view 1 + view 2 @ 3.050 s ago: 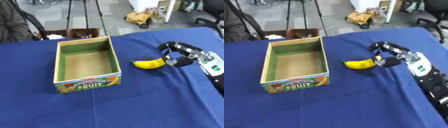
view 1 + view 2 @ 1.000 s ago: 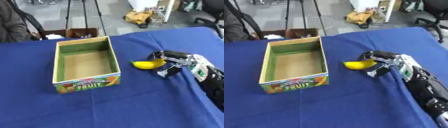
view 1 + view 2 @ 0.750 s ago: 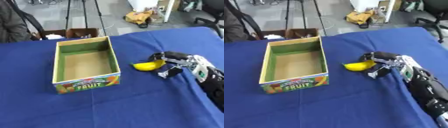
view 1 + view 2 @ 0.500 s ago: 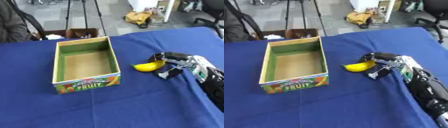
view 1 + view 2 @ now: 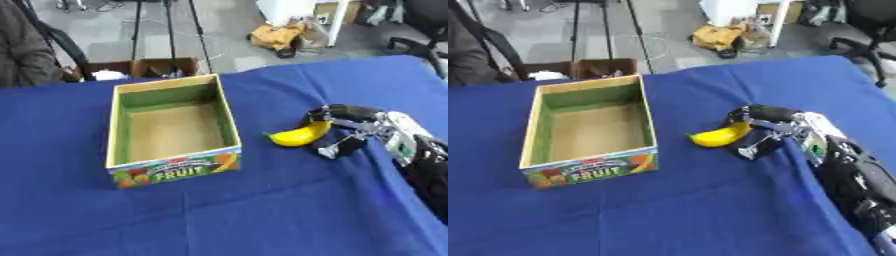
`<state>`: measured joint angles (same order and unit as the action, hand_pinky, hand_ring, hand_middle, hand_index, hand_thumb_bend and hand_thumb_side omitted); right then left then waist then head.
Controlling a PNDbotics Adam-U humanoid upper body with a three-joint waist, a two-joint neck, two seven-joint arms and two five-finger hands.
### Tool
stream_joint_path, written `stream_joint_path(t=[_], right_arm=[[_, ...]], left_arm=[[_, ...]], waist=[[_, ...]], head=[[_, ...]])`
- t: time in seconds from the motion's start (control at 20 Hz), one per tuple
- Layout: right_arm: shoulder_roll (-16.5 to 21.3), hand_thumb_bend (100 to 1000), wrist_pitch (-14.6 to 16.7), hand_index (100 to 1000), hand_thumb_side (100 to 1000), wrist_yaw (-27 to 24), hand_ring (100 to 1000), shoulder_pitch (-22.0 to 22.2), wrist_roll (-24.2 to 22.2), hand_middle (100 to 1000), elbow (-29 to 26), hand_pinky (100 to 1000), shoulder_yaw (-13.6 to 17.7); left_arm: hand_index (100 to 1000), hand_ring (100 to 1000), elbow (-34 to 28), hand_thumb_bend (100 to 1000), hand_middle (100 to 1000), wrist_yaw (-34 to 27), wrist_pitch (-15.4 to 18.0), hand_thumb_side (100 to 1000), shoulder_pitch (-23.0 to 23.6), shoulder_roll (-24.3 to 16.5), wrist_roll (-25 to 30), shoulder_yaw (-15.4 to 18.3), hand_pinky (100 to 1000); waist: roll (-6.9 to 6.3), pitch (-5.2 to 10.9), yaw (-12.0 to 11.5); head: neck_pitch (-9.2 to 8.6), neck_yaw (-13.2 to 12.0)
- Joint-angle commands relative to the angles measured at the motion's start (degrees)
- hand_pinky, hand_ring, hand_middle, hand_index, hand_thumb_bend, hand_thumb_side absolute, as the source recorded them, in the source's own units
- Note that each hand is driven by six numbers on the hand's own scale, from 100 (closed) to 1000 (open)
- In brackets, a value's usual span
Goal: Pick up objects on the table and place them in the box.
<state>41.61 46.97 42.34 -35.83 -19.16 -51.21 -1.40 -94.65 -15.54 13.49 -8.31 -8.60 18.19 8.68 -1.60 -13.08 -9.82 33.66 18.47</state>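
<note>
Fingers [image 5: 325,114] around banana [image 5: 296,136], beside box [image 5: 166,161]

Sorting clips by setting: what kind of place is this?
Probably a lab or workshop: a table under blue cloth, tripod legs on bare grey floor, an office chair and cardboard boxes behind it.

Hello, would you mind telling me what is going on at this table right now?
The robot's right hand is curled around one end of a yellow banana on the blue table, open and not gripping it. The open fruit box stands just to the banana's left, with nothing inside it. The left hand is not in view.
</note>
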Motion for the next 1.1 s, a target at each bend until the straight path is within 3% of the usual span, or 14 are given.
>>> stream_joint_path(t=[0.05,0.45,0.6,0.65,0.7,1.1], right_arm=[[2.39,100,4.85,704,240,0.93,834,-0.24,-4.9,746,-0.1,894,0.35],[2.57,100,4.9,632,233,0.54,829,-0.13,-4.44,736,-0.59,891,0.43],[2.75,100,4.98,627,231,0.29,802,-0.21,-4.16,708,-1.15,883,0.44],[2.81,100,4.98,625,269,0.19,795,-0.23,-4.06,700,-1.32,882,0.45],[2.87,100,4.99,624,230,0.09,784,-0.24,-3.98,689,-1.49,881,0.46],[3.13,100,4.88,622,228,-0.52,779,-0.28,-3.58,678,-2.35,881,0.51]], left_arm=[[567,705,-0.66,242,477,-0.26,0.1,1000,-0.43,-0.98,-0.07,0.05,504],[567,705,-0.66,242,477,-0.31,0.09,1000,-0.41,-0.99,-0.05,0.08,504],[567,705,-0.65,243,477,-0.31,0.06,1000,-0.41,-1.0,-0.07,0.11,504],[567,705,-0.65,244,477,-0.31,0.04,1000,-0.42,-1.0,-0.08,0.11,504],[567,705,-0.65,243,477,-0.31,0.02,1000,-0.45,-1.0,-0.07,0.11,504],[566,705,-0.68,245,477,-0.28,-0.14,1000,-0.56,-1.03,-0.21,0.2,504]], waist=[[0.04,0.89,0.16],[0.04,0.95,0.21],[0.11,0.99,0.25],[0.13,1.0,0.27],[0.16,1.01,0.29],[0.4,1.05,0.49]], head=[[-0.51,-0.06],[-0.49,-0.05],[-0.47,-0.02],[-0.47,-0.01],[-0.48,0.0],[-0.59,-0.12]])
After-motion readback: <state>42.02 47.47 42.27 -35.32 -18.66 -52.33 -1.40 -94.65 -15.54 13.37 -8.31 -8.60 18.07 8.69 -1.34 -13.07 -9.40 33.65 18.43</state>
